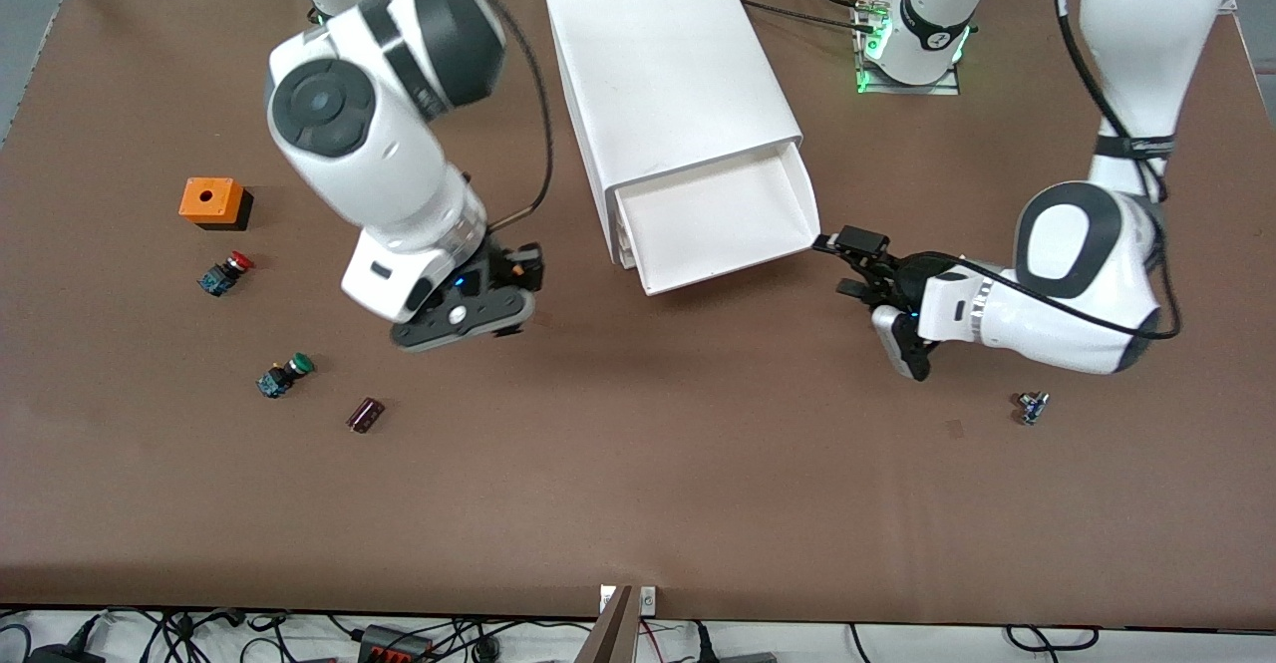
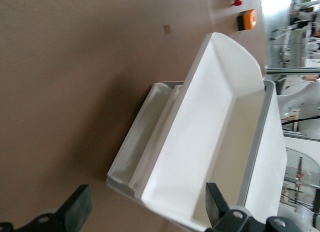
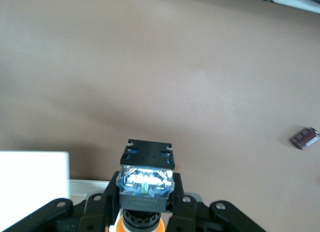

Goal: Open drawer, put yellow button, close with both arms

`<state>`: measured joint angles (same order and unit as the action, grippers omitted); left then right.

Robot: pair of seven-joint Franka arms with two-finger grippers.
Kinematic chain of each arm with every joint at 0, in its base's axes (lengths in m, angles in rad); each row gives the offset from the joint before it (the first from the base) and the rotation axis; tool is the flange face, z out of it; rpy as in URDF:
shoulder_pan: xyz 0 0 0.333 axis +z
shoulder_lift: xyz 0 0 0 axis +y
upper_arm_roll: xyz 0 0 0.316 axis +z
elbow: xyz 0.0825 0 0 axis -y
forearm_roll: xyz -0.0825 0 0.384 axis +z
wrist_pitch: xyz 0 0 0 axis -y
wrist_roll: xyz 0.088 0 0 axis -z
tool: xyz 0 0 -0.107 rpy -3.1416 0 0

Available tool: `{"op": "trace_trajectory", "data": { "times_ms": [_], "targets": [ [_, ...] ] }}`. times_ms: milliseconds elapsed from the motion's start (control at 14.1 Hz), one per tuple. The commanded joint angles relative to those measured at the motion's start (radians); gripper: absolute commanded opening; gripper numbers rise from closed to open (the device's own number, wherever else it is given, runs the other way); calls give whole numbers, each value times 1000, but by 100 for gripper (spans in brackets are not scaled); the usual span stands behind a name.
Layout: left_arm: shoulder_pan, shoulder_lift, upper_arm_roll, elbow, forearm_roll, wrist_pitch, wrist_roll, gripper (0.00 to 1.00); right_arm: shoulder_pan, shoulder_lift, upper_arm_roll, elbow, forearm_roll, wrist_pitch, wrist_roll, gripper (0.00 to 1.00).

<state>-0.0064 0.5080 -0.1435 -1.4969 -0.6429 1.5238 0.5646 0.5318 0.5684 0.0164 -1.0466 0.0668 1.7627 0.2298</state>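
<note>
The white cabinet lies in the middle of the table with its top drawer pulled out and nothing in it. My right gripper hangs over the table beside the drawer, toward the right arm's end. It is shut on the yellow button, whose blue base points away from the wrist and whose yellow-orange cap sits low between the fingers. My left gripper is open at the drawer's front corner on the left arm's side. In the left wrist view its fingers stand either side of the drawer's front wall.
Toward the right arm's end lie an orange box, a red-capped button, a green-capped button and a small dark maroon part. A small blue part lies near the left arm.
</note>
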Motion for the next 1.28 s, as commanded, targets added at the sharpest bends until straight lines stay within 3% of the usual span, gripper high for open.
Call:
{"op": "trace_trajectory", "data": {
  "times_ms": [0,285,712,996,1210],
  "targets": [
    [12,-22,-1,93,167,-74,-124,100,55,5,28,33,4,32,6,0],
    [25,-92,-2,109,354,-126,-259,100,157,31,23,33,2,90,57,0],
    [22,-91,-1,109,370,-53,-388,100,252,103,20,34,-4,146,232,0],
    [-7,-95,-22,110,563,-27,-534,100,289,128,27,31,-2,130,325,0],
    [-15,-92,-22,109,559,-25,-543,100,292,148,28,31,-1,130,325,0]
  ]
}}
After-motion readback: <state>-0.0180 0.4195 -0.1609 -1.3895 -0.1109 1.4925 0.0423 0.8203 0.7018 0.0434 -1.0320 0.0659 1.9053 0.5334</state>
